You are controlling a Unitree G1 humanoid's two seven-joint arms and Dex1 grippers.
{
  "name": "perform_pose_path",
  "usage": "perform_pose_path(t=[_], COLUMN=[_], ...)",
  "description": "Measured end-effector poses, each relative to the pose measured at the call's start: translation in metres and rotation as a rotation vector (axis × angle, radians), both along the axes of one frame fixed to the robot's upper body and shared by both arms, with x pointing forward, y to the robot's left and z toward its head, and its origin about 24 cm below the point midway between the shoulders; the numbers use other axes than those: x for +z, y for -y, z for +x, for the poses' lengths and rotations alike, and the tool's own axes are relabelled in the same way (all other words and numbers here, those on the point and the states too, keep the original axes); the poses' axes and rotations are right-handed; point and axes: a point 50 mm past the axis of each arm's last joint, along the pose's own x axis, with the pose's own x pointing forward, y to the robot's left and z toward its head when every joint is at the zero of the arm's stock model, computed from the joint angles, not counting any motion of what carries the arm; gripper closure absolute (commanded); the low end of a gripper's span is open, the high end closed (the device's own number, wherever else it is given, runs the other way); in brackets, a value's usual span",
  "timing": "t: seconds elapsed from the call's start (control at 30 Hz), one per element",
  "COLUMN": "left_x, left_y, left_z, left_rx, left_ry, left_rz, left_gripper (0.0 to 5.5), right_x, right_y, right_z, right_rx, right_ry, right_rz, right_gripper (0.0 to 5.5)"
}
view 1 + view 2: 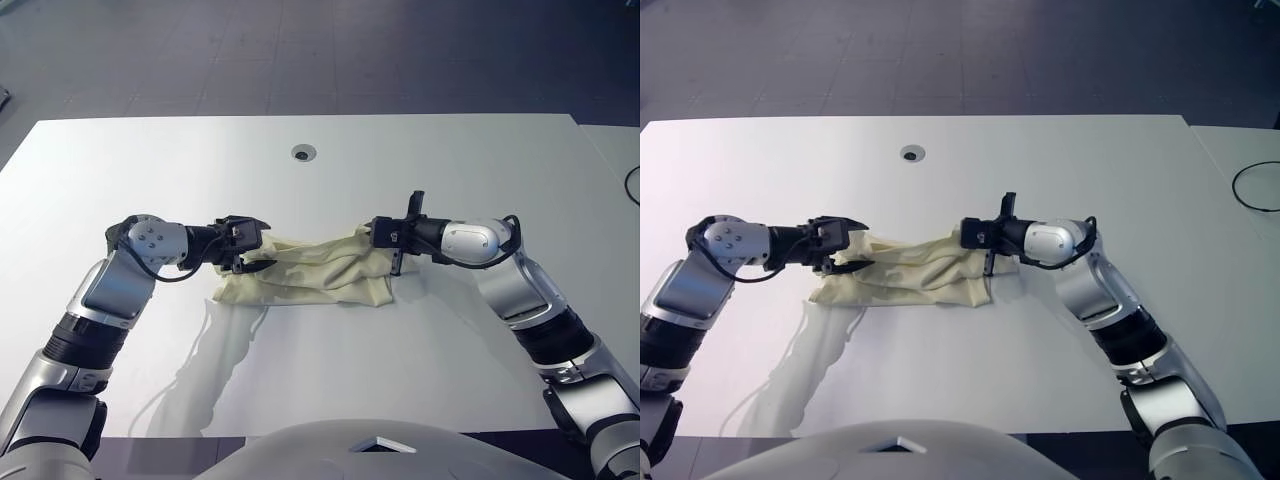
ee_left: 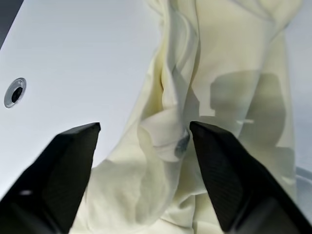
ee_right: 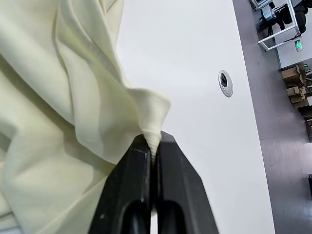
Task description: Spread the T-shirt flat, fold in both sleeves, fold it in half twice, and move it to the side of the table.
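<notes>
T-shirt (image 1: 310,270), pale yellow, lay bunched and creased in a long band across the white table (image 1: 470,170), well short of flat. It sat on the robot's side of the grommet (image 1: 303,152), clear of it, its middle roughly in line with the grommet. The end to the left of the grommet spread into a looser heap on the tabletop. The end to the right of the grommet was drawn up into a peak. Right gripper (image 3: 152,142) was clamped on that peak, both black fingers pressed together with a small cone of fabric sticking out above them and cloth falling away in folds. It stood to the right of the grommet and nearer the robot. Left gripper (image 2: 145,127) was spread wide, fingers (image 2: 73,161) on either side of a crumpled ridge of cloth at the shirt's left end. Nothing was pinched, and contact with the fabric could not be made out. It stood to the left of the grommet, also nearer the robot. The grommet was a small round hole with a grey ring. Well to the right of the grommet, a black cable (image 1: 1255,186) looped on a neighbouring table (image 1: 1240,150). Dark tiled floor (image 1: 300,50) lay beyond the grommet, past the table's far edge.
</notes>
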Motion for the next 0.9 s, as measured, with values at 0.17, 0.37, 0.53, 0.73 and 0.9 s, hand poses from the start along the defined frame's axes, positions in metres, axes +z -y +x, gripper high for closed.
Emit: perform_pose_path(t=[0.17,0.37,0.53,0.73,0.9], left_x=[-0.006,-0.007,-0.008,0.000,0.020], left_y=[0.000,0.000,0.000,0.009,0.018], left_z=[-0.003,-0.003,-0.003,0.005,0.033], left_rx=[-0.003,0.007,0.018,0.027,0.104], left_ry=[-0.020,-0.027,-0.039,-0.020,0.088], left_rz=[0.016,0.023,0.018,-0.067,-0.143], left_gripper=[3.65,4.55,5.29,5.49,5.49], right_x=[0.000,0.000,0.000,-0.002,-0.001], right_y=[-0.001,-0.001,-0.001,0.004,0.022], right_z=[0.000,0.000,0.000,0.003,0.029], right_rx=[0.002,0.001,0.002,-0.019,-0.120], right_ry=[0.001,0.003,0.002,-0.019,-0.029], right_rz=[0.003,-0.001,-0.001,0.004,0.033], right_gripper=[5.50,5.50,5.50,5.50,5.50])
